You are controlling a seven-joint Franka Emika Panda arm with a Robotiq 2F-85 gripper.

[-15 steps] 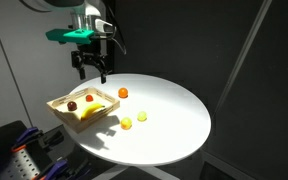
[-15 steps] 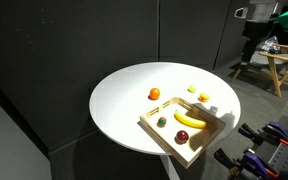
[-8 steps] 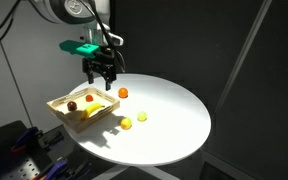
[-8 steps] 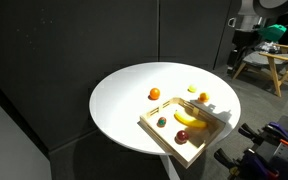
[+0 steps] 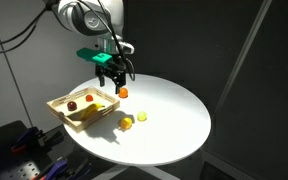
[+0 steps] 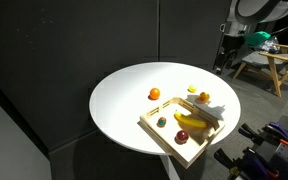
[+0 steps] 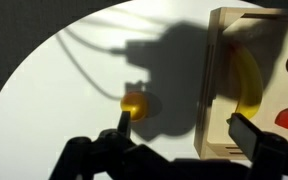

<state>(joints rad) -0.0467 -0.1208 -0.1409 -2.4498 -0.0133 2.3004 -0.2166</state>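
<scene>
My gripper (image 5: 116, 76) hangs open above the left part of the round white table (image 5: 174, 115), with nothing between its fingers. Just below it lies a small orange fruit (image 5: 123, 92), next to a wooden tray (image 5: 60, 109). In the wrist view the left fingertip (image 7: 124, 120) stands right by the orange fruit (image 7: 134, 103), and the right fingertip (image 7: 246, 130) is over the tray's edge (image 7: 212, 90). A banana (image 7: 247, 80) and red fruits (image 7: 287, 118) lie in the tray. In an exterior view the gripper (image 6: 225, 62) shows at the table's far edge.
Two small yellow fruits (image 5: 141, 116) (image 5: 126, 123) lie on the table beside the tray. The tray (image 6: 169, 143) overhangs the table's rim. A wooden chair (image 6: 274, 65) stands behind the arm. Dark walls surround the table.
The gripper has swung from beyond the tray toward the table's middle and dropped lower, now over the orange fruit. Its jaws stayed open. The fruits and tray have not moved.
</scene>
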